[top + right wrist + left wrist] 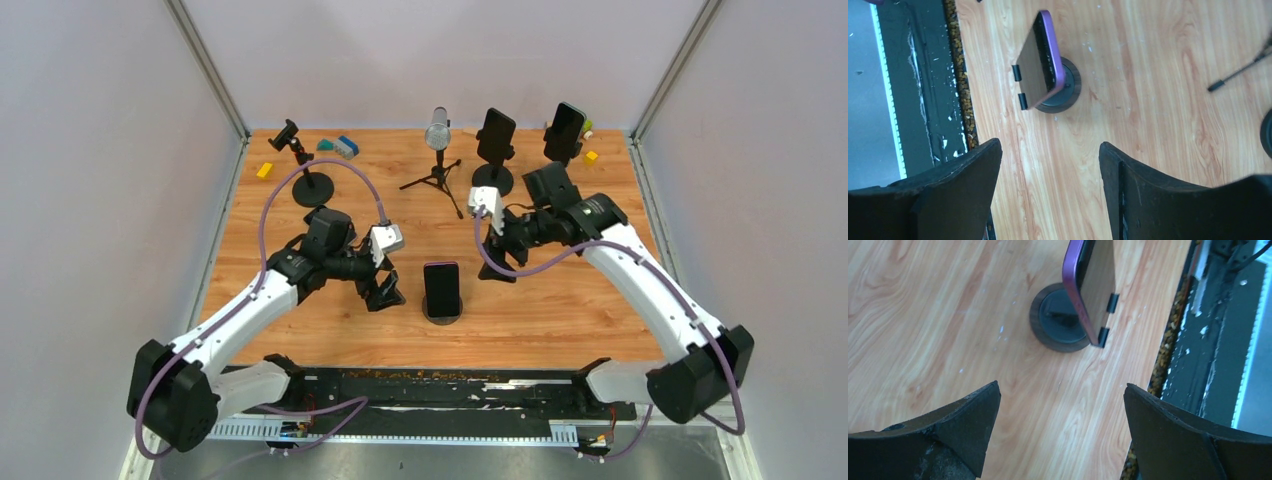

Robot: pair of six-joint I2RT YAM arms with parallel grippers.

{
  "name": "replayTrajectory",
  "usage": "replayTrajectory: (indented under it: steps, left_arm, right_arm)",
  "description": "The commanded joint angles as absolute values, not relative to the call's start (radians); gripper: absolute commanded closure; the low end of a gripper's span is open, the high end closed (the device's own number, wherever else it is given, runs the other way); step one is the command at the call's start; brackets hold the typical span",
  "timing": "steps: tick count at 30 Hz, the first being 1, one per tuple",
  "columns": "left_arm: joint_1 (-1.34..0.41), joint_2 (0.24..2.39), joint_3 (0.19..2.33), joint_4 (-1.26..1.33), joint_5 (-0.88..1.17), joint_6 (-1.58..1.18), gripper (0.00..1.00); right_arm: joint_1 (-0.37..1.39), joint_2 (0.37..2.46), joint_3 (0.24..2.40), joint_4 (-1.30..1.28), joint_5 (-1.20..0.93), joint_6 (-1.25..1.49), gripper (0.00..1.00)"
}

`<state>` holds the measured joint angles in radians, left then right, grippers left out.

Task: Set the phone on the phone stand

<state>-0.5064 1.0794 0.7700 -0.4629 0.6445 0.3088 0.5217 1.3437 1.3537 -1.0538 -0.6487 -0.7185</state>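
Standing behind phone (442,286): microphone tripod (438,132), two loaded stands (495,142) (564,132), empty holder (311,187).

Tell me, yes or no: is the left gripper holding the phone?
No: the left gripper is open and empty, while the phone leans on the round stand ahead of it.

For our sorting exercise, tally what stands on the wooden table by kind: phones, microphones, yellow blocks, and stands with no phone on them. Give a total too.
Phones: 3
Microphones: 1
Yellow blocks: 2
Stands with no phone: 1
Total: 7
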Motion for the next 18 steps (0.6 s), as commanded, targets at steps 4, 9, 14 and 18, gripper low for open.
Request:
replayTrajectory:
  steps: [4, 9, 14, 18]
  left_arm:
    - [-0.507, 1.207, 0.767, -0.183, 0.897, 0.171, 0.00]
    - [-0.510, 1.325, 0.787, -0.071, 0.968, 0.097, 0.00]
    - [-0.531, 1.409, 0.801, 0.029, 1.000, 0.045, 0.01]
    - [-0.567, 1.447, 0.799, 0.082, 1.020, 0.019, 0.04]
  right_arm:
    - [0.356, 1.155, 1.148, -0.821, -0.791, -0.631, 0.27]
    - [0.290, 1.111, 1.078, -0.795, -0.836, -0.625, 0.27]
    - [0.259, 1.099, 1.054, -0.785, -0.842, -0.629, 0.27]
    - [0.253, 1.106, 1.043, -0.785, -0.840, -0.636, 0.27]
